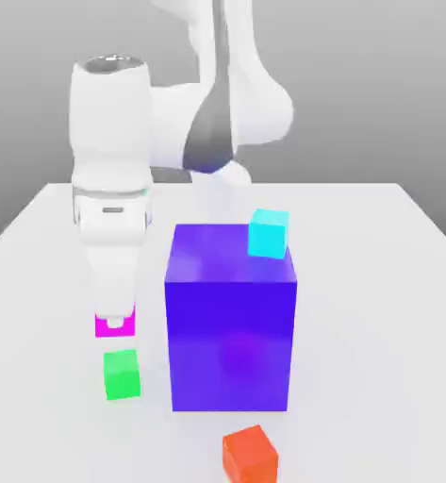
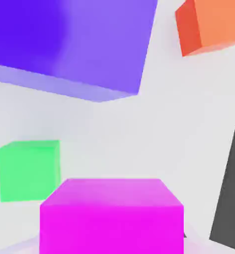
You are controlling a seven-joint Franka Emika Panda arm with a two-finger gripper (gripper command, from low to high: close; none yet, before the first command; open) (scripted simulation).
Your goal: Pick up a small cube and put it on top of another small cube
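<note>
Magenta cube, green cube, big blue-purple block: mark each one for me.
magenta cube [image 2: 112,216], hand view, on its front face.
green cube [image 1: 122,374], exterior view, on its front face.
big blue-purple block [image 1: 231,344], exterior view, on its front face.

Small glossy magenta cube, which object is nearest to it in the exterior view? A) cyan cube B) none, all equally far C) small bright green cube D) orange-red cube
C: the small bright green cube sits just in front of the small glossy magenta cube; the others lie farther off.
</note>
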